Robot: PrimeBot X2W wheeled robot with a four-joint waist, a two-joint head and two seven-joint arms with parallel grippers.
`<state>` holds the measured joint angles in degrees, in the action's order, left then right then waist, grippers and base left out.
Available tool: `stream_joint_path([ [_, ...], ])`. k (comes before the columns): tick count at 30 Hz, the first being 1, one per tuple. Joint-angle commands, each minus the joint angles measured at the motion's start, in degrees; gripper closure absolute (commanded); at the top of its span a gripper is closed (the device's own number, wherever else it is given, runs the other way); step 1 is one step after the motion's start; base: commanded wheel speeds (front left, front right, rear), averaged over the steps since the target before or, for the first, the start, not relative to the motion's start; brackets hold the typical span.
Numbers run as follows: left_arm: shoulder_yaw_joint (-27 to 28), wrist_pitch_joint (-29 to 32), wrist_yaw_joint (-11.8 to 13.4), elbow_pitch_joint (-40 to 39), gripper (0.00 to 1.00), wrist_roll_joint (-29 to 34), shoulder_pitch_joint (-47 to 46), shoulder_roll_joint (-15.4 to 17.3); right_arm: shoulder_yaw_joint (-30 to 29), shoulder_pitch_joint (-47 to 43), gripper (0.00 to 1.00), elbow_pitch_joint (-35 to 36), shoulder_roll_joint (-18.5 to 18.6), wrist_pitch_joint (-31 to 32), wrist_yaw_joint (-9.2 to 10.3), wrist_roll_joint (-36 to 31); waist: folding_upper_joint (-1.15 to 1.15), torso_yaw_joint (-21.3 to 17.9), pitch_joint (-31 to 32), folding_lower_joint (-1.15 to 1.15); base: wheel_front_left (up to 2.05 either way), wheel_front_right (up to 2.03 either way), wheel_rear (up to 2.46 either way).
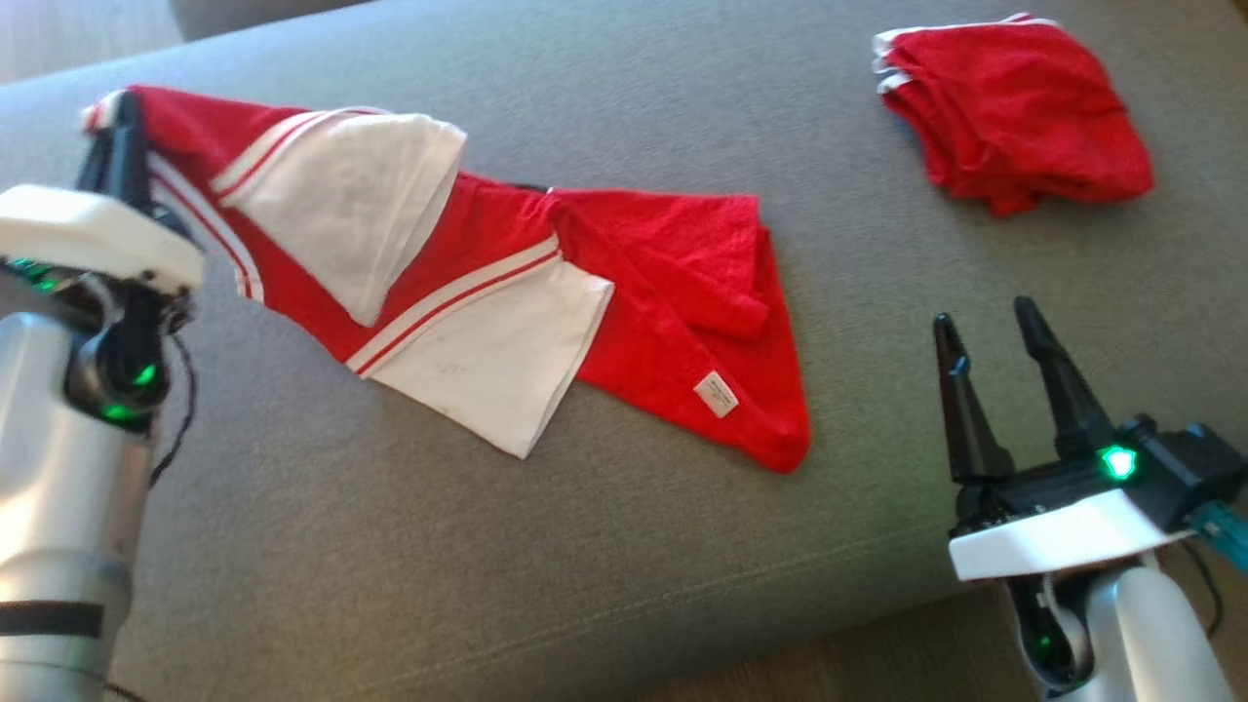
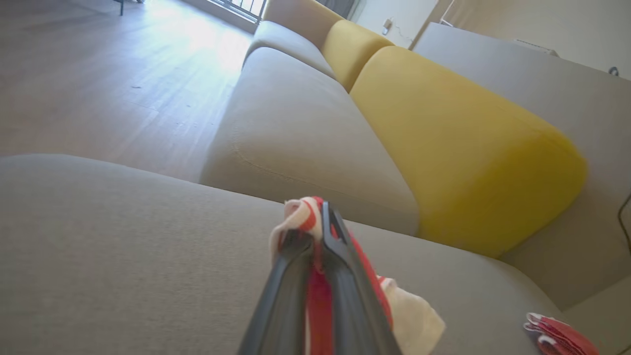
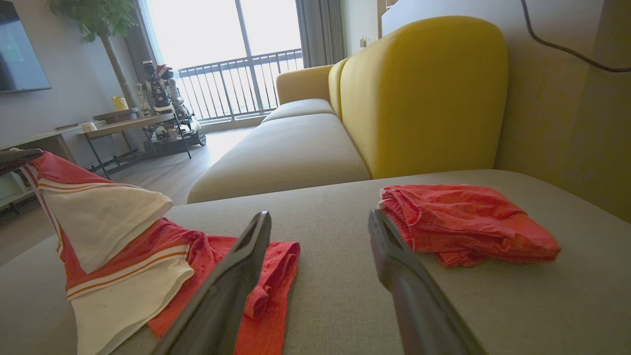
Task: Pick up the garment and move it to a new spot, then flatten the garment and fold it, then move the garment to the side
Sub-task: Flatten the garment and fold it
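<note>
Left gripper (image 1: 117, 122): clamped on the garment's raised corner.
Garment (image 1: 663, 283): red and white, trailing rightward across the grey sofa seat (image 1: 624, 546).
Right gripper (image 1: 983, 314): fingers apart, empty, near the seat's front edge.
Folded red cloth (image 1: 1014, 107): far right, well apart.

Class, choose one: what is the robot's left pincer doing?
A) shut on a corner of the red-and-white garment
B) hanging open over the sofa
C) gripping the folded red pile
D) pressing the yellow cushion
A: the left pincer pinches the red-and-white garment's raised corner.
</note>
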<state>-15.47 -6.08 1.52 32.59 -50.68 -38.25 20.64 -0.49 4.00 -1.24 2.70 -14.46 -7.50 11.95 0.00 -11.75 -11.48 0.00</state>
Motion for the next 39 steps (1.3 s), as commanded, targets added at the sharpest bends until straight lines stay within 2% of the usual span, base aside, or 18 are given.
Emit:
stream_joint_path([
  [1,2.67,-1.02,0.05,-1.82,1.00,0.39,-3.27,3.15,1.60,1.39,0.00,1.54,0.18,-0.54,0.01,-0.48,0.00,0.76,-0.70,0.00,0.00,0.00,0.00],
  [6,3.94,-2.51,-0.10,0.05,1.00,-0.27,-2.13,4.03,4.09,1.92,0.00,-0.52,0.18,-0.54,0.01,-0.97,0.00,1.71,-1.34,0.00,0.00,0.00,0.00],
  [7,4.08,-2.62,0.08,0.47,0.65,-0.38,-2.02,4.01,4.84,2.06,0.00,-1.43,0.18,-0.54,0.01,-0.99,0.00,1.91,-1.38,0.00,0.00,0.00,0.00],
  [8,4.27,-2.79,0.19,0.88,0.00,-0.58,-1.96,3.89,5.58,2.23,0.00,-2.51,0.18,-0.54,0.01,-0.76,0.00,2.13,-1.38,0.00,0.00,0.00,0.00],
  [13,4.20,-5.84,-0.07,0.34,0.00,0.58,-0.92,3.57,8.11,3.56,0.00,-6.48,0.18,-0.54,0.01,-0.14,0.00,2.80,-1.31,0.00,0.00,0.00,0.00],
  [17,4.23,-8.48,1.89,-5.21,0.00,5.24,3.11,3.20,8.24,3.70,0.00,-7.63,0.18,-0.54,0.01,0.19,0.00,3.33,-1.27,0.00,0.00,0.00,0.00],
  [21,5.62,-8.87,3.56,-16.29,0.00,7.90,12.67,-1.94,7.31,2.85,0.00,-8.02,0.18,-0.54,0.01,0.27,0.00,3.95,-1.10,0.00,0.00,0.00,0.00],
  [24,2.42,-8.89,0.90,-23.13,0.00,7.32,22.61,-7.30,6.07,2.23,0.00,-7.76,0.18,-0.54,0.01,0.20,0.00,4.40,-1.29,0.00,0.00,0.00,0.00],
  [25,-0.90,-8.75,-0.07,-24.51,0.00,6.95,27.92,-9.75,4.81,1.98,0.00,-7.15,0.18,-0.54,0.01,0.16,0.00,4.78,-1.68,0.00,0.00,0.00,0.00],
  [30,-5.30,-6.96,-0.42,-22.96,0.00,5.93,32.57,-13.14,1.49,1.47,0.00,-5.17,0.18,-0.54,0.01,-0.50,0.00,5.58,-2.92,0.00,0.00,0.00,0.00],
  [39,-9.02,-4.31,-1.55,-16.24,0.00,4.02,29.11,-16.01,-6.39,-0.41,0.00,-3.03,0.18,-0.54,0.01,-3.60,0.00,5.65,-4.30,0.00,0.00,0.00,0.00],
])
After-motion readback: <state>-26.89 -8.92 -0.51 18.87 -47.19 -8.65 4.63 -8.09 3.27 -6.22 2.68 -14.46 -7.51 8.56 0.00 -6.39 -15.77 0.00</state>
